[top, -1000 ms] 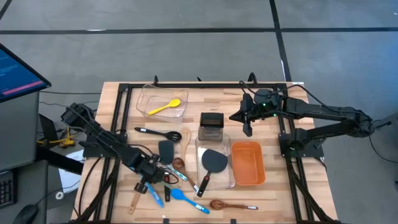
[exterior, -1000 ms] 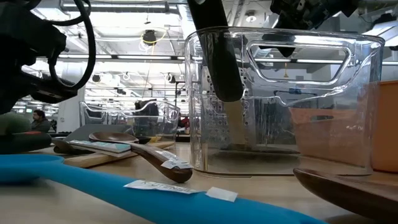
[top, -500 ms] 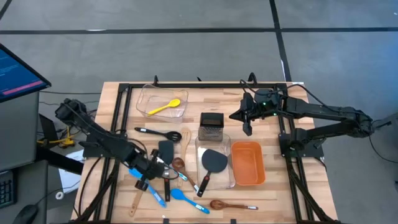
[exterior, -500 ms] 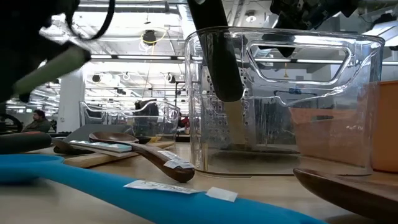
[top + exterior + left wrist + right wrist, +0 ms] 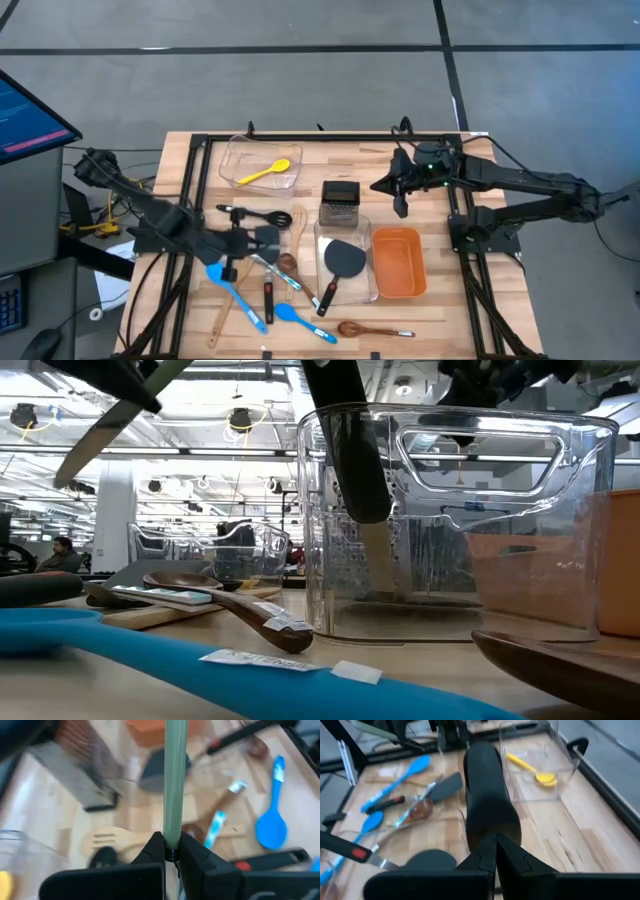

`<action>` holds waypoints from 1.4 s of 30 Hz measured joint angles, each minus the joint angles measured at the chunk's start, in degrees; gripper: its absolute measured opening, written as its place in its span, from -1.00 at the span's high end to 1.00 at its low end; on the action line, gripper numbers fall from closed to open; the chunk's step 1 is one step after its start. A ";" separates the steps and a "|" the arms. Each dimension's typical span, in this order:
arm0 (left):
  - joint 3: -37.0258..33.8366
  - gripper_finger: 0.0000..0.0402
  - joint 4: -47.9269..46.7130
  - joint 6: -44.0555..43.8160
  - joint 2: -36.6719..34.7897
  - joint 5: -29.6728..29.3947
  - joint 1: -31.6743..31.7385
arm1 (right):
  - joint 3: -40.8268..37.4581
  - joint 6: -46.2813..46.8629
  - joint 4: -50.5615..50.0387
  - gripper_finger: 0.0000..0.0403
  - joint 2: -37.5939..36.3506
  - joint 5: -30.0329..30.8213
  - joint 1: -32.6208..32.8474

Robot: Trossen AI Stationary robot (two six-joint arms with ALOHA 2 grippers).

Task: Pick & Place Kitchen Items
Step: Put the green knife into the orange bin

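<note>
1. the left gripper (image 5: 238, 243) hangs over the table's (image 5: 440, 315) 9 o'clock side in the high view; its fingers (image 5: 155, 851) are clamped shut on a pale green handle (image 5: 175, 780), which the low view shows lifted and tilted above the board.
2. a grey spatula head (image 5: 267, 238) sits just beside that gripper at its 3 o'clock; i cannot tell whether it touches the wood.
3. the right gripper (image 5: 400, 203) hovers over the 2 o'clock part of the table, fingers closed together; the right wrist view shows a dark blurred shape just ahead of them that i cannot identify.
4. a yellow spoon (image 5: 268, 172) lies in the clear bin (image 5: 232, 160) at 11 o'clock.
5. the steel grater (image 5: 341, 200) stands upright near the table's middle; a second clear bin (image 5: 319, 262) is just beside it at its 6 o'clock and holds a black turner (image 5: 345, 257), whose handle sticks out over the bin's rim toward 7 o'clock.
6. an orange bin (image 5: 378, 262) sits just beside that second bin at its 3 o'clock.
7. a black slotted spoon (image 5: 255, 214) and a wooden spatula (image 5: 298, 222) lie at the left gripper's 1 to 2 o'clock.
8. toward 6 o'clock of the table lie two blue spoons (image 5: 238, 297) and (image 5: 300, 320), a black handle with a red mark (image 5: 268, 297) between them, and a wooden spoon (image 5: 365, 328) near the edge.
</note>
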 joint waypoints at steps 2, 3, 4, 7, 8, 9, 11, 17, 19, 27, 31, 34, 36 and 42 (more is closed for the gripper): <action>0.00 0.96 0.03 0.08 -0.90 -2.13 0.00 | 0.00 0.94 -0.37 1.00 -0.97 0.00 0.32; 0.00 0.96 0.15 0.09 -1.25 -3.18 0.00 | 0.00 1.27 -0.34 1.00 -1.60 -0.01 0.39; 0.00 0.96 0.20 0.09 -1.51 -4.11 0.00 | 0.00 1.78 -0.27 1.00 -2.41 -0.02 0.63; 0.00 0.96 0.76 0.31 -1.68 -6.32 0.03 | 0.00 3.04 -0.64 1.00 -5.00 -0.11 1.48; 0.00 0.96 1.09 1.20 -1.73 -6.70 0.13 | 0.00 3.27 -0.99 1.00 -5.89 -0.15 1.88; 0.00 0.96 1.77 2.24 -1.73 -7.08 0.35 | 0.00 3.57 -1.23 1.00 -6.74 -0.18 2.45; 0.00 0.96 3.19 4.09 -1.73 -7.40 0.96 | 0.00 3.74 -2.71 1.00 -8.56 -0.20 3.47; 0.00 0.96 8.78 8.17 -1.73 -7.45 4.94 | 0.00 3.76 -6.88 1.00 -13.32 -0.22 7.35; 0.00 0.96 10.47 9.23 -1.73 -7.44 6.41 | -0.01 3.73 -7.48 1.00 -14.53 -0.22 8.93; 0.00 0.96 13.64 10.62 -1.73 -7.44 11.32 | -0.04 -2.73 -8.16 1.00 -19.54 0.00 15.48; 0.00 0.96 13.92 10.62 -1.73 -7.42 12.39 | -0.07 -5.76 -8.11 1.00 -21.92 0.04 17.93; 0.00 0.96 14.44 10.64 -1.73 -7.41 12.81 | -0.16 -7.27 -7.89 1.00 -23.88 0.07 19.23; 0.00 0.96 15.10 10.64 -1.73 -7.41 13.01 | -0.97 -8.18 -7.39 1.00 -25.26 0.07 19.82; 0.00 0.96 17.72 12.65 -1.73 -7.38 13.16 | -8.48 -6.27 -3.36 1.00 -32.06 0.20 20.13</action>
